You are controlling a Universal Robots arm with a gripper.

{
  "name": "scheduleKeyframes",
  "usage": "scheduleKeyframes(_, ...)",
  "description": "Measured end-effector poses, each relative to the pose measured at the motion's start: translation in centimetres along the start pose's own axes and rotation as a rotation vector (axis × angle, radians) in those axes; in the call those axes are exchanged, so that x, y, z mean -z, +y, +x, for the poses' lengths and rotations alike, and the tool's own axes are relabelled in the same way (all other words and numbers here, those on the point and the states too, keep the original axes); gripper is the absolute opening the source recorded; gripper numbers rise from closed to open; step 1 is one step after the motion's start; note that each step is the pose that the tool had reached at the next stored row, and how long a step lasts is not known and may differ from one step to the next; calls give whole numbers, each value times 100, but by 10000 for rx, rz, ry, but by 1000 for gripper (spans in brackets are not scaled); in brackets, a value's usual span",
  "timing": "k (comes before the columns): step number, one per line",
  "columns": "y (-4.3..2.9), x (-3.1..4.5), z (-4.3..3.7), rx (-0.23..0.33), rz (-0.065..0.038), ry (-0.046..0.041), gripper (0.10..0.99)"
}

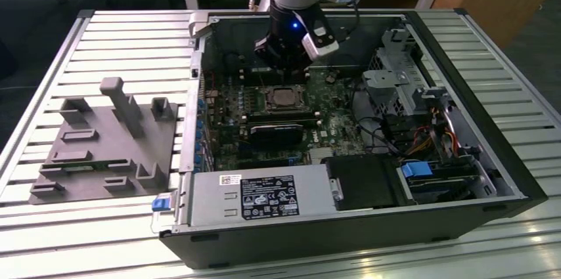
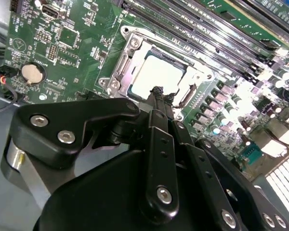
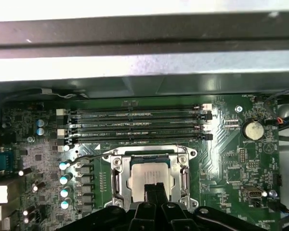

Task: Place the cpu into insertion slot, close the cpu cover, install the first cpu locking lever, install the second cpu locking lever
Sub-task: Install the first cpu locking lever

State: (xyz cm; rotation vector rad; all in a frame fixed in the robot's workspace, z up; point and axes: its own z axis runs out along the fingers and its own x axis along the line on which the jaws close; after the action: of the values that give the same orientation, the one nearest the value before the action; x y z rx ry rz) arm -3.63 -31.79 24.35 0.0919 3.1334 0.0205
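The cpu (image 3: pixel 145 174) (image 2: pixel 156 74) lies flat in the insertion slot (image 1: pixel 282 98) of the green motherboard (image 1: pixel 337 128), its silvery top showing. The cpu cover (image 3: pixel 117 173) (image 2: pixel 127 60) lies down around it as a metal frame. A thin wire lever (image 3: pixel 86 158) runs out from the socket's corner past the capacitors. My gripper (image 3: pixel 154 187) (image 2: pixel 159 92) (image 1: pixel 282 69) hangs just above the socket's edge, its black fingertips together over the rim of the cpu, shut with nothing seen between them.
Long black memory slots (image 3: pixel 139 125) run beside the socket. A coin battery (image 3: pixel 253 129) sits on the board. In the exterior view a black heatsink block (image 1: pixel 280 136), a power supply (image 1: pixel 254 197) and a drive cage (image 1: pixel 403 79) crowd the case; a grey fixture (image 1: pixel 105 141) lies outside.
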Motion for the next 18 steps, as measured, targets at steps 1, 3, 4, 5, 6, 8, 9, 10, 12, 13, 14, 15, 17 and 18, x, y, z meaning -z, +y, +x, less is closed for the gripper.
scheduleKeyframes(1,0,21,0,0,0,0,102)
scheduleKeyframes(3,1,62,0,0,0,0,102)
scheduleKeyframes(4,1,73,0,1,1,0,102)
scheduleKeyframes(5,1,73,-1,1,-1,0,102)
scheduleKeyframes(6,1,73,-1,0,-3,-1,102)
scheduleKeyframes(8,1,75,0,1,-1,-1,102)
scheduleKeyframes(9,1,76,0,1,0,0,102)
scheduleKeyframes(10,1,76,2,1,-1,0,102)
scheduleKeyframes(12,0,77,19,0,1,0,102)
scheduleKeyframes(13,-1,77,32,1,0,-1,102)
scheduleKeyframes(14,-2,77,48,1,0,-2,102)
scheduleKeyframes(15,-3,77,65,1,-1,-5,102)
scheduleKeyframes(17,-5,77,98,1,-4,-10,102)
scheduleKeyframes(18,-6,77,115,1,-4,-13,102)
